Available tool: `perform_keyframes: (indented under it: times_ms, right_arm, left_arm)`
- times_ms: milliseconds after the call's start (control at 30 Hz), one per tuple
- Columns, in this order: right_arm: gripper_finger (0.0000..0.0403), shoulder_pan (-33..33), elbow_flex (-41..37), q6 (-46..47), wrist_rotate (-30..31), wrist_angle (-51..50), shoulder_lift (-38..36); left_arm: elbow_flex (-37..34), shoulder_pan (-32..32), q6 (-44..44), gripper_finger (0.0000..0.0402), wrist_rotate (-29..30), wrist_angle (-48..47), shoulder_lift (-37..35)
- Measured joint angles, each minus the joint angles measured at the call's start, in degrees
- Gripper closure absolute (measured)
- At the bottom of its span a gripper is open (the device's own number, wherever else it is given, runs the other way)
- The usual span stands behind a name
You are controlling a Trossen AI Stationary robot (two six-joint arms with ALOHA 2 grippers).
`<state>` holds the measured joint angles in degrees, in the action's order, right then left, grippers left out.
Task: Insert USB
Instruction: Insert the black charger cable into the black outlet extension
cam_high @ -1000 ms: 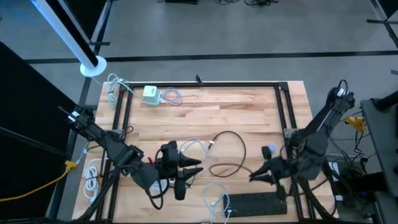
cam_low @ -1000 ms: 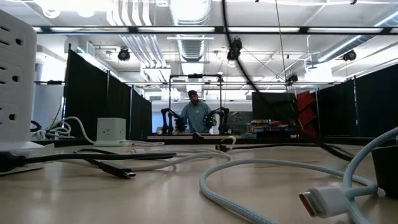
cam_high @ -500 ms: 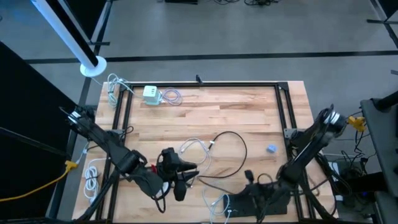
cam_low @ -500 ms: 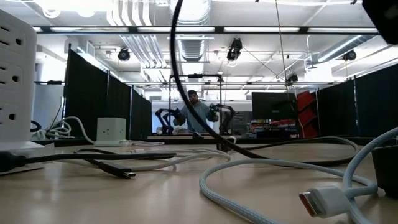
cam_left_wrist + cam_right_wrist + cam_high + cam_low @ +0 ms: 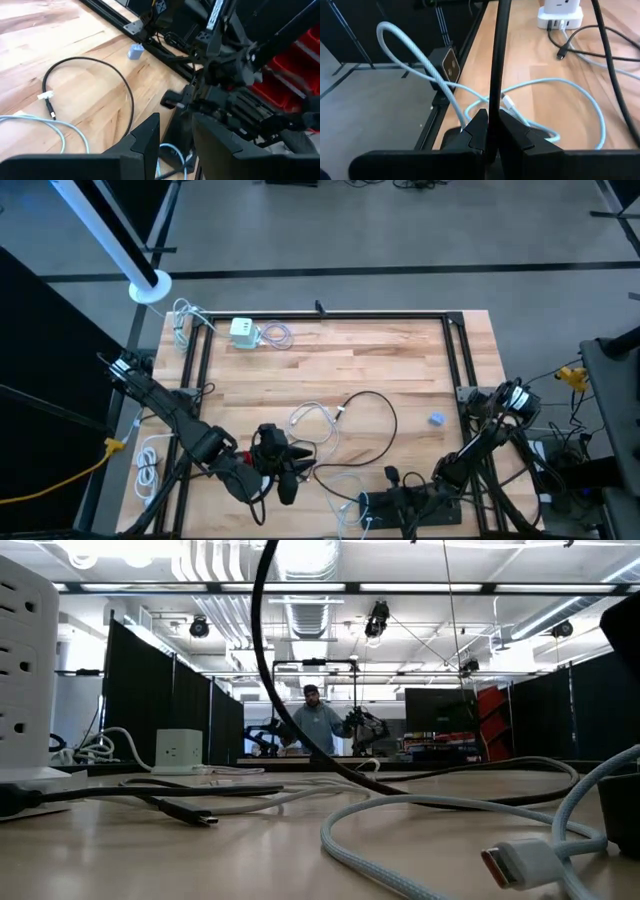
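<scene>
A black cable (image 5: 375,405) loops over the middle of the wooden table (image 5: 400,360). One stretch of it rises into my right gripper (image 5: 392,477), which is shut on it above a black power strip (image 5: 410,507) at the near edge. That cable's plug end lies in view near the table's centre. My left gripper (image 5: 298,458) hovers open near the front, left of centre, with nothing between its fingers (image 5: 145,137). It faces the right gripper (image 5: 210,95). My right gripper pinches the black cable (image 5: 493,102) between its two fingers, which lie across it. From the fingers the cable runs on, lifted clear, in a high arc (image 5: 262,640) above the table. The fingers themselves hide the part behind them.
Light blue-white cables (image 5: 545,100) coil on the table near the power strip, and another lies at the centre (image 5: 315,420). A white charger block (image 5: 243,331) with cables stands at the far left, a small blue piece (image 5: 437,419) lies at the right, and a black frame rail (image 5: 460,370) runs alongside. A person stands in the room beyond (image 5: 318,725).
My right gripper has gone toward the table's near edge and leftward, down over the power strip, taking the black cable along. The cable's raised stretch has swung across the low view and its loop on the table has been drawn along.
</scene>
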<state>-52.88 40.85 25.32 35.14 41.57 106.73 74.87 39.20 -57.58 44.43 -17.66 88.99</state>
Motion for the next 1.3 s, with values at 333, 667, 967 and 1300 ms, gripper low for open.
perform_keyframes:
  times_ms: [333, 667, 967, 1300]
  right_arm:
    - [0.0389, 0.4, 1.5, -4.0, -0.7, 0.3, 0.3]
    - [0.0389, 0.4, 5.1, -4.3, 1.7, -7.1, 0.3]
    - [0.0389, 0.3, 5.7, -2.6, 1.7, -9.2, 0.3]
    - [0.0389, 0.4, 9.8, -4.0, -0.1, -7.3, 5.2]
  left_arm:
    - [0.0, 0.0, 0.1, 0.0299, 0.0, -0.4, 0.0]
    - [0.0, 0.0, 0.0, 0.0299, 0.0, -0.4, 0.0]
    - [0.1, 0.0, -0.4, 0.0299, 0.1, -0.4, 0.0]
    - [0.1, -0.5, -0.2, 0.0299, 0.2, -0.4, 0.0]
